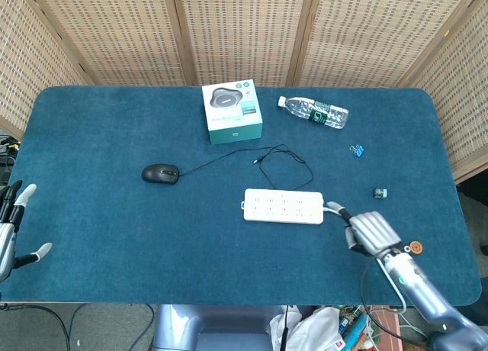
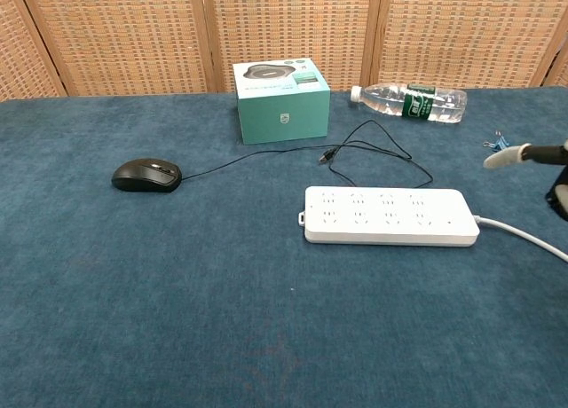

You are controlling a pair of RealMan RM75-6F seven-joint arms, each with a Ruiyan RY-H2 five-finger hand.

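Note:
My right hand (image 1: pixel 371 233) hovers above the blue table (image 1: pixel 114 236), just right of the white power strip (image 1: pixel 283 206), over the start of its white cable. It holds nothing, and its index finger points toward the strip's end. In the chest view only that finger's tip (image 2: pixel 506 157) and a dark bit of the hand show at the right edge, beyond the power strip (image 2: pixel 388 215). My left hand (image 1: pixel 11 230) stays at the table's front left edge with its fingers spread and empty.
A black mouse (image 1: pixel 160 173) lies left of centre, its thin cord ending in a loose plug (image 1: pixel 258 161). A teal box (image 1: pixel 232 111) and a lying water bottle (image 1: pixel 313 111) sit at the back. A blue clip (image 1: pixel 357 150), a small dark part (image 1: pixel 380 193) and an orange piece (image 1: pixel 415 248) lie at the right.

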